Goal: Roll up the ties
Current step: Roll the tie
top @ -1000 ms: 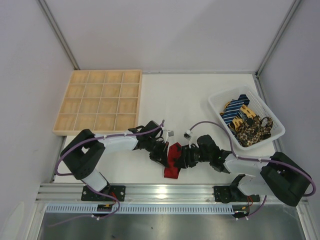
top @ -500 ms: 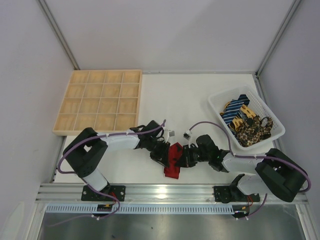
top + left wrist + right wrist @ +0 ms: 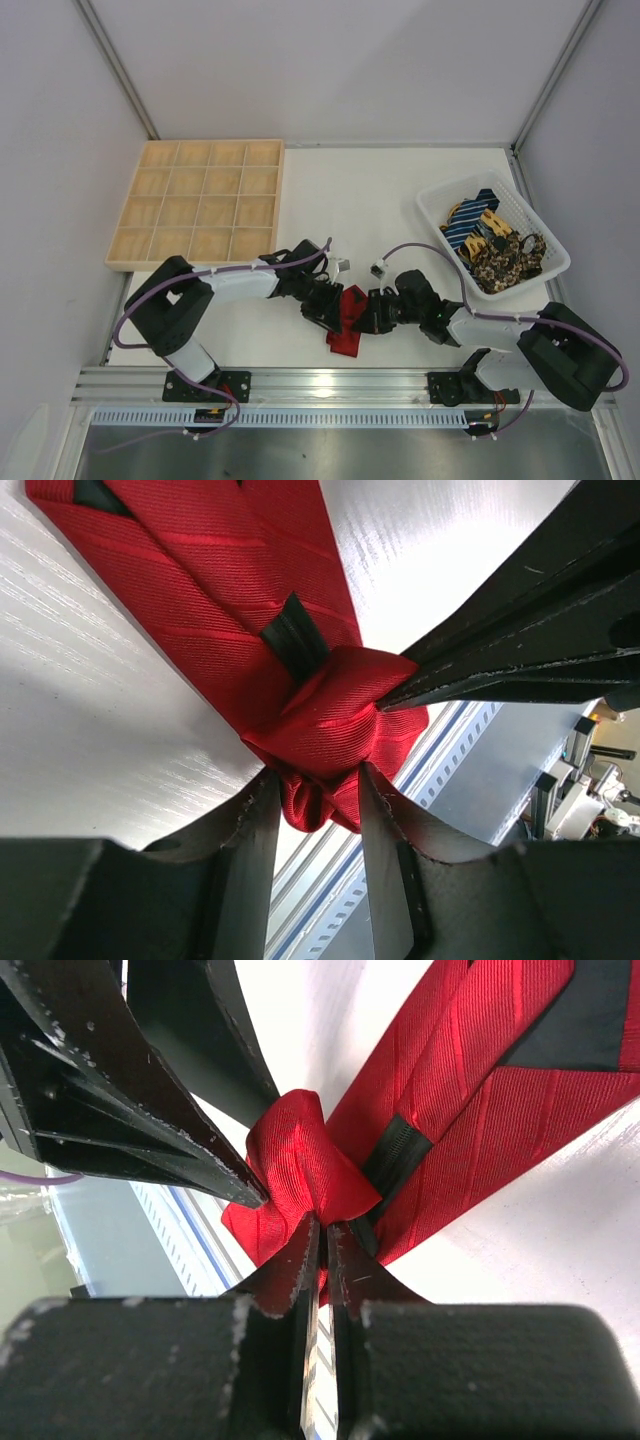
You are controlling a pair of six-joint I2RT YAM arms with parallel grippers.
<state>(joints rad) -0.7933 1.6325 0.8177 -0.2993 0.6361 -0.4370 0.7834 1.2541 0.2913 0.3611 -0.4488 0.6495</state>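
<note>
The red tie point(image 3: 347, 318) lies near the table's front edge, between my two grippers, partly bunched into a small roll. My left gripper point(image 3: 330, 305) is shut on the rolled end of the red tie point(image 3: 320, 740); its fingers point(image 3: 255, 820) pinch the fabric from both sides. My right gripper point(image 3: 372, 312) is shut on the same bunch of red tie point(image 3: 300, 1175), jaws almost touching, with a thin fold between them. The flat part of the tie with its black keeper loop point(image 3: 293, 638) stretches away on the table. Other ties point(image 3: 490, 245) lie in a basket.
A white basket point(image 3: 430, 205) at the right holds navy striped, mustard and speckled ties. A wooden compartment tray point(image 3: 200, 205) sits at the back left. The aluminium rail point(image 3: 330, 382) runs along the table's front edge, close to the tie.
The red tie's loose near end has shortened a little and the bunch has tightened. Both grippers stay close together on it with slight shifts.
</note>
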